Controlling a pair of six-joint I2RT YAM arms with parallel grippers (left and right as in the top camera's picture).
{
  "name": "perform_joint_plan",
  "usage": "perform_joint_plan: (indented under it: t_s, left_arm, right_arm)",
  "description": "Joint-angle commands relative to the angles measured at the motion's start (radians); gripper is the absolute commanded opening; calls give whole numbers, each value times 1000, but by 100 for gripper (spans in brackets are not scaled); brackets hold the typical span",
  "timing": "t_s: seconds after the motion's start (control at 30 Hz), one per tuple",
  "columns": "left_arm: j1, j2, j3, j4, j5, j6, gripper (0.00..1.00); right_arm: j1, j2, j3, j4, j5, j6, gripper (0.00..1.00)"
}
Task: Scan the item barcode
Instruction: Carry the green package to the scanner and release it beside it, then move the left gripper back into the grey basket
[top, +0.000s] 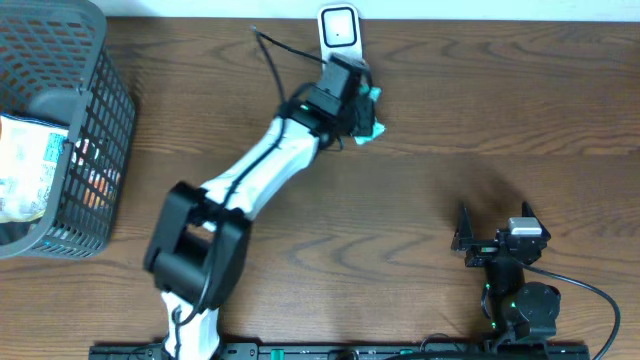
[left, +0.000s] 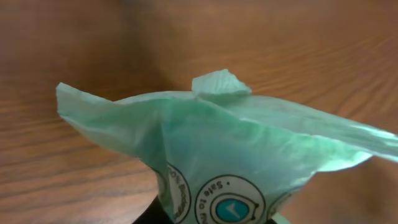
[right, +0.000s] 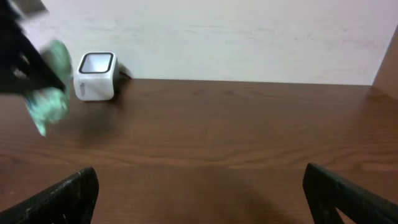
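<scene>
My left gripper (top: 360, 105) is shut on a crumpled green packet (top: 370, 126) and holds it above the table just in front of the white barcode scanner (top: 339, 30) at the back edge. In the left wrist view the packet (left: 230, 143) fills the lower middle of the frame, with round printed labels near the jaws and no barcode showing. From the right wrist view the packet (right: 48, 99) hangs left of the scanner (right: 95, 76), whose window faces up. My right gripper (top: 495, 222) stands open and empty near the front right, its fingers (right: 68, 199) wide apart.
A grey plastic basket (top: 95, 120) with packaged goods (top: 30, 160) stands at the left edge. A black cable (top: 275, 50) runs along the left arm near the scanner. A pale wall (right: 249, 37) rises behind the table's back edge.
</scene>
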Motion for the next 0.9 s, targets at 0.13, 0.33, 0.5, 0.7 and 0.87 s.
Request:
perform_joint_plan:
  t_s: [0.13, 0.33, 0.5, 0.7, 0.87]
  left_arm:
    - [-34, 25, 16, 18, -35, 35, 44]
    - [-6, -87, 16, 20, -35, 36, 54]
    - [65, -261, 16, 13, -35, 36, 55]
    - [187, -494, 16, -51, -35, 63, 68]
    - [322, -640, 16, -133, -36, 213, 74]
  right_arm:
    - [0, -5, -2, -4, -2, -11, 99]
    - [0, -5, -2, -4, -2, -11, 99]
    - [0, -5, -2, -4, -2, -11, 99]
    - [0, -5, -2, -4, -2, -11, 99]
    - [0, -5, -2, -4, -2, -11, 99]
